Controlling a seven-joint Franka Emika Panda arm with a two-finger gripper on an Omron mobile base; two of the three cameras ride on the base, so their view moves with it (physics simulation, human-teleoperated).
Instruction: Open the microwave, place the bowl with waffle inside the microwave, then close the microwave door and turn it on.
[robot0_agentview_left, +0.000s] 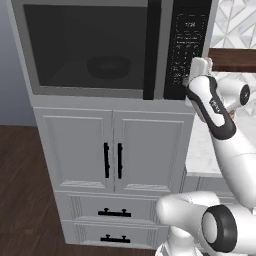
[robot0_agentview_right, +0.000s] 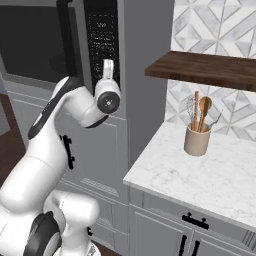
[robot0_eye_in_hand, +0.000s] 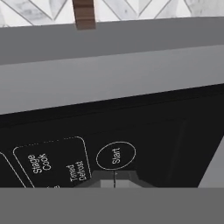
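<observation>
Furthest to the left of the fingers, behind the dark window of the microwave door (robot0_agentview_left: 85, 47), the bowl (robot0_agentview_left: 107, 66) sits as a dim round shape on the cavity floor; the door looks shut flush with the frame, so the loading and closing steps appear done, in my judgement. The waffle is too murky behind the glass to make out. Next along stands the long vertical handle (robot0_agentview_left: 151, 50), its axis running up and down, between the window and the black keypad panel (robot0_agentview_left: 187, 45) of the microwave (robot0_agentview_left: 160, 55). At the panel's lower edge is the gripper (robot0_eye_in_hand: 114, 180), its two fingertips pressed together with nothing between them, forming one blunt tip. In the hand view the round Start button (robot0_eye_in_hand: 115, 155) lies just beyond that tip, straight ahead along the fingers' line, with the Timed Defrost and Stage Cook keys off to one side of it. That is the relation the coming press turns on: the button is dead ahead and very near, so a short push forward should meet it, though I cannot tell whether the tip already touches the panel. From the base views the hand itself covers the contact spot. Well to the right of the fingers, a utensil crock (robot0_agentview_right: 197, 140) stands on the marble counter (robot0_agentview_right: 210, 180).
</observation>
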